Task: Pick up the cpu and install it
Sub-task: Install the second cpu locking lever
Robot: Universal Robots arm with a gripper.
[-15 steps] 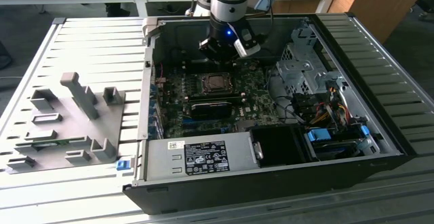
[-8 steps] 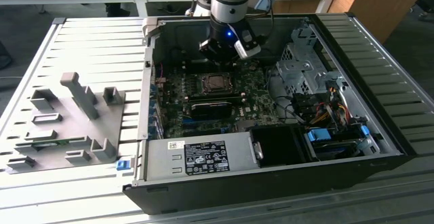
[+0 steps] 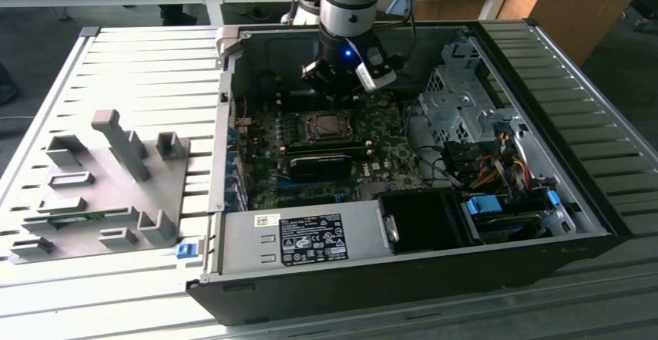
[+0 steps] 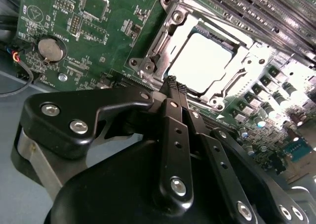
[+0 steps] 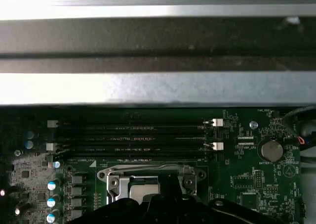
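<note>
An open desktop computer case (image 3: 575, 201) lies on its side on a slatted metal table (image 3: 123, 70), its green motherboard (image 3: 270, 172) facing up. A grey robot arm (image 3: 350, 1) reaches down into the case from above, and its black gripper (image 3: 337, 85) hangs just over the upper part of the board, close above the dark metal-framed socket (image 3: 329, 126). In the second wrist view the gripper (image 4: 173, 85) shows its two fingers (image 4: 170, 103) pressed together at the tips, with nothing between them. Just beyond those tips the cpu (image 4: 200, 61) sits flat inside the socket frame (image 4: 163, 43), its metal top glaring bright white. A round coin battery (image 4: 52, 48) lies on the board well off to one side of the socket. In the first wrist view the socket frame (image 5: 111, 177) lies beside four long black memory slots (image 5: 133, 137) with white end clips, and the case wall (image 5: 158, 85) rises behind them. In the exterior view, a grey fixture block (image 3: 92, 186) with upright posts sits on the table toward the exterior view's left, well apart from the case. A power supply (image 3: 298, 240) with a label fills the near edge of the case, and coloured cables (image 3: 498, 166) bunch toward the exterior view's right.
</note>
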